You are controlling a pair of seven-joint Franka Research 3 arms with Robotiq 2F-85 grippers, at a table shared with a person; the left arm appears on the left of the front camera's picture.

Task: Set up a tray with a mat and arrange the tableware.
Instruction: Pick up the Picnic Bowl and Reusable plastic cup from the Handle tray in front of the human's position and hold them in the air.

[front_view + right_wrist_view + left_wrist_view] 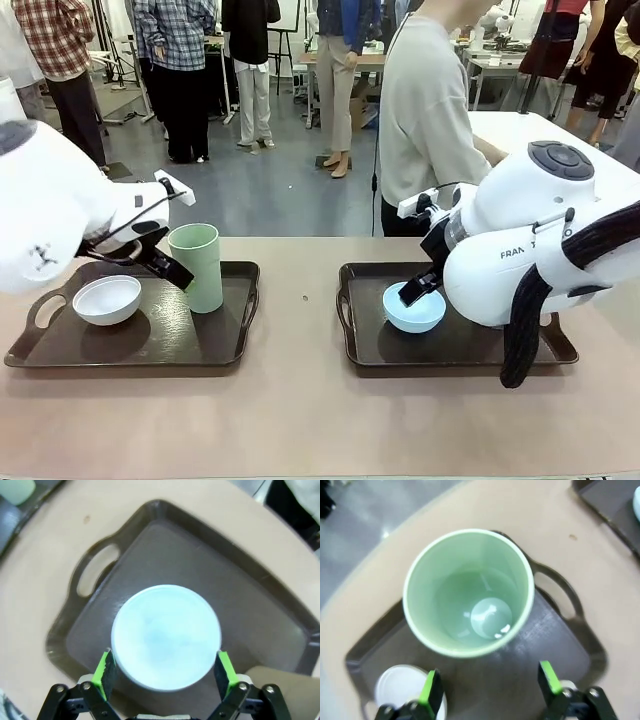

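- Front: the pale green cup point(197, 265) stands upright on the left tray point(130, 362), at 2 o'clock from the white bowl point(107, 298). My left gripper point(175, 272) hangs beside the cup.
- Left wrist: my pads point(431, 685) are spread (released), with the cup at 12 o'clock.
- Right wrist: my right gripper point(165, 667) is released, flanking the light blue bowl point(165, 635) on the right tray point(240, 595).

I am counting two dark handled trays: the left tray point(180, 338) and the right tray point(395, 347). I am also seeing two small bowls, a white bowl point(107, 298) and a light blue bowl point(413, 312), and one pale green cup point(197, 265).
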